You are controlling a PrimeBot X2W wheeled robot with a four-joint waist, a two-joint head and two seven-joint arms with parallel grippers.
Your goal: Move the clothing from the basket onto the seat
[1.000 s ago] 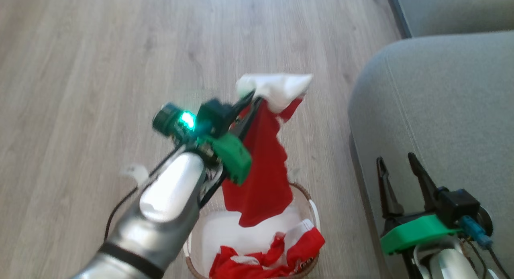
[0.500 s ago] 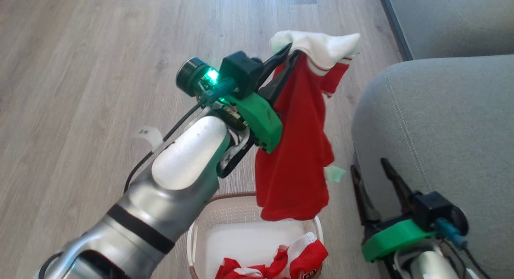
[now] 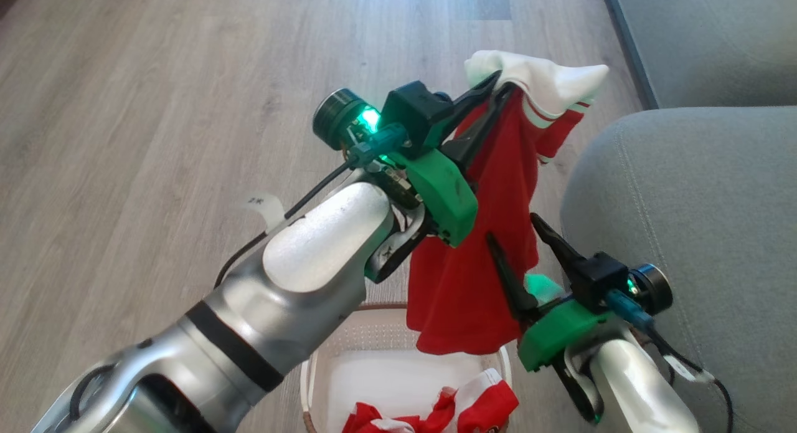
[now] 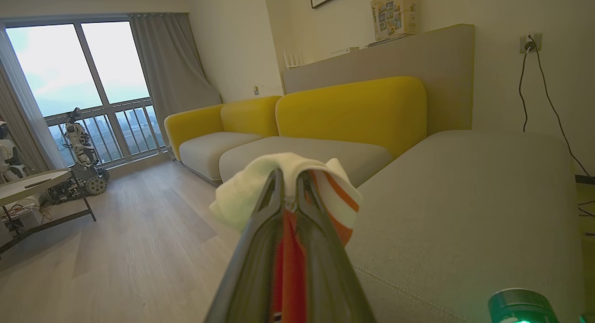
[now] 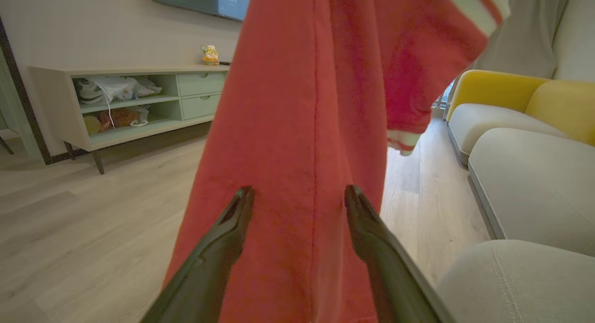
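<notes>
My left gripper (image 3: 498, 84) is shut on a red garment with a white striped cuff (image 3: 492, 233), which hangs high above the cream basket (image 3: 317, 371); the left wrist view shows the fabric (image 4: 290, 174) pinched between the tips of my left gripper (image 4: 289, 176). More red clothing (image 3: 461, 411) lies in the basket. My right gripper (image 3: 514, 227) stands open right beside the hanging garment, its fingers (image 5: 237, 207) spread before the red cloth (image 5: 297, 128). The grey seat (image 3: 697, 233) lies to the right.
Wood floor (image 3: 155, 109) stretches to the left and ahead. A second grey cushion (image 3: 710, 40) sits at the upper right. The wrist views show a yellow-backed sofa (image 4: 353, 114), a low green cabinet (image 5: 135, 104) and a small table (image 4: 28, 188).
My left arm has lifted the garment higher and carried it right, towards the seat. My right gripper has risen and swung left up to the hanging cloth, still open.
</notes>
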